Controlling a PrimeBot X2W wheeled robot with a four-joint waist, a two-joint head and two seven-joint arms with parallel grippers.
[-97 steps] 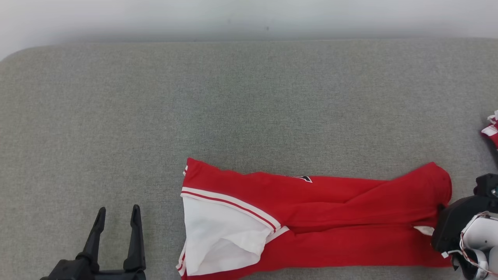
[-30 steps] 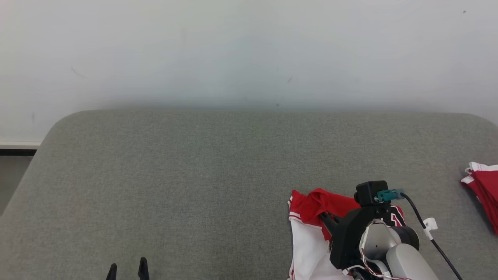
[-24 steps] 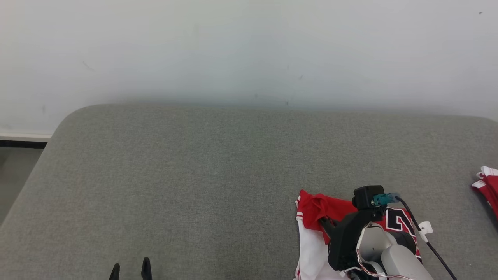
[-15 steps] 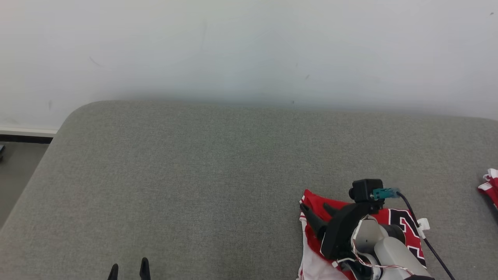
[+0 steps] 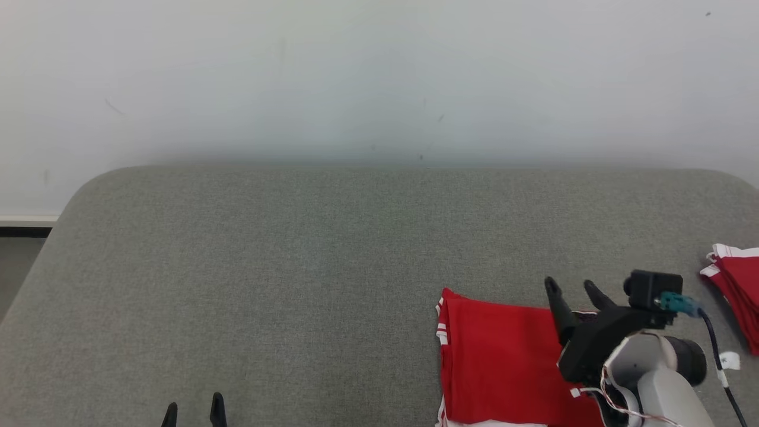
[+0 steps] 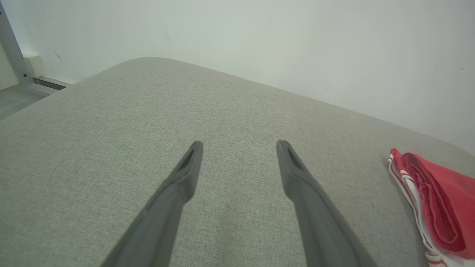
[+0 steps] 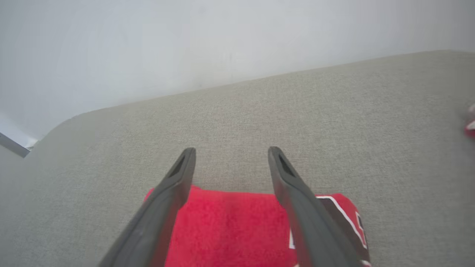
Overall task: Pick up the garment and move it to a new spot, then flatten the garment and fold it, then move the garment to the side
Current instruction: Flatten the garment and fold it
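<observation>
The red garment (image 5: 498,362) with white trim lies folded into a compact rectangle on the grey padded table (image 5: 296,267), at the lower right of the head view. My right gripper (image 5: 570,286) hovers open over its far right edge, holding nothing. In the right wrist view the garment (image 7: 230,230) sits beneath the spread fingers (image 7: 178,178), a black-and-white print showing at its right. My left gripper (image 5: 193,408) is open at the bottom left, well away from it. In the left wrist view the garment (image 6: 434,200) is at the far right, its stacked layers edge-on.
A second red and white garment (image 5: 735,284) lies at the table's right edge. A pale wall (image 5: 379,77) stands directly behind the table. The table's left edge drops to the floor (image 5: 18,261) at the far left.
The right gripper carried the garment's right end over to the left, let go and opened, then drew back to the right. The garment now lies folded shorter. The head camera has shifted.
</observation>
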